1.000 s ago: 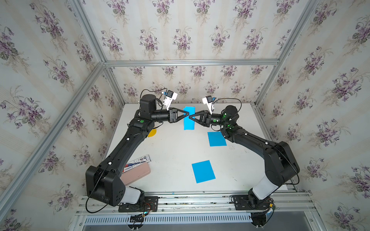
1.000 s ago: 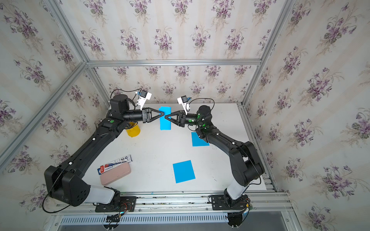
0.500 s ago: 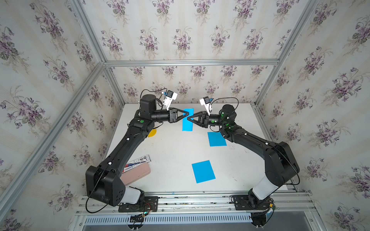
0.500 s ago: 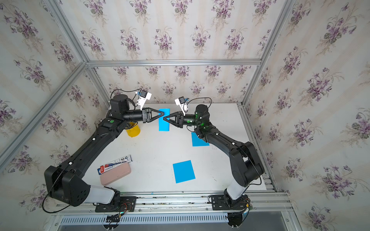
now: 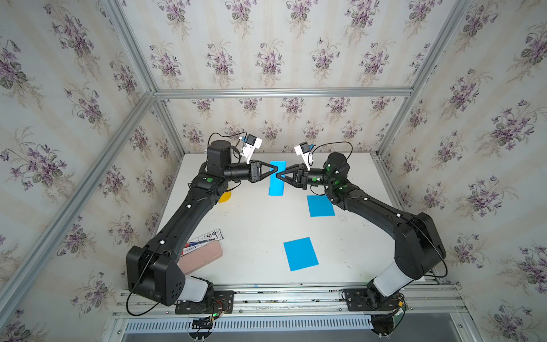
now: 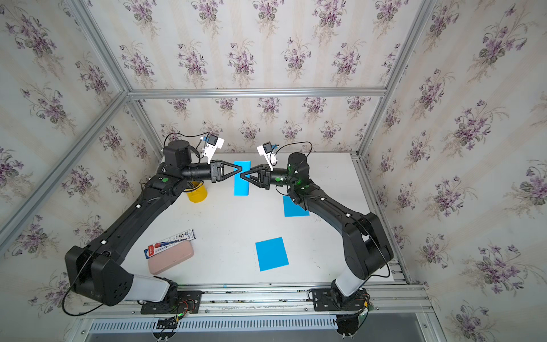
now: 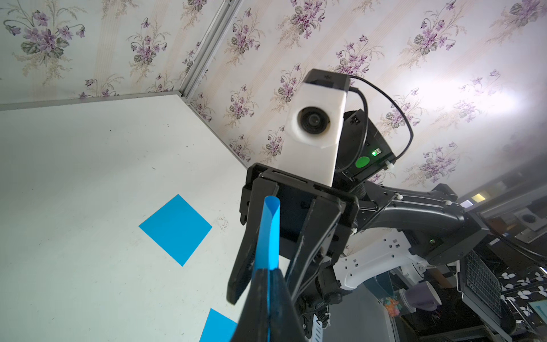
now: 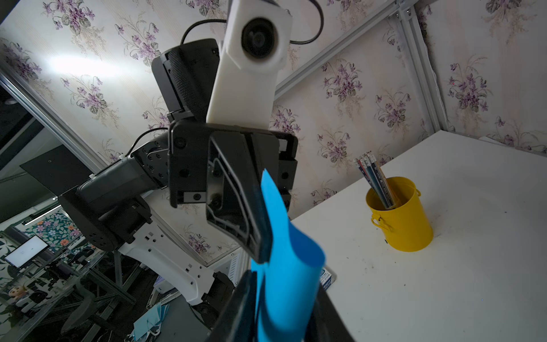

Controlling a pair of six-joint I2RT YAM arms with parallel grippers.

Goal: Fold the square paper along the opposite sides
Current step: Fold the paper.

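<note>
Left gripper clenched on paper | right gripper released, jaws apart | I judge paper light, limp, easily creased: pinch edges.

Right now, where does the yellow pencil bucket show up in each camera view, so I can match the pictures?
In a top view: yellow pencil bucket left of centre, mostly hidden behind the left arm.
In a top view: left of centre, more of it showing.
Left wrist: not in it.
Right wrist: right of centre.
Shared landmark: folded blue paper, in all four.
</note>
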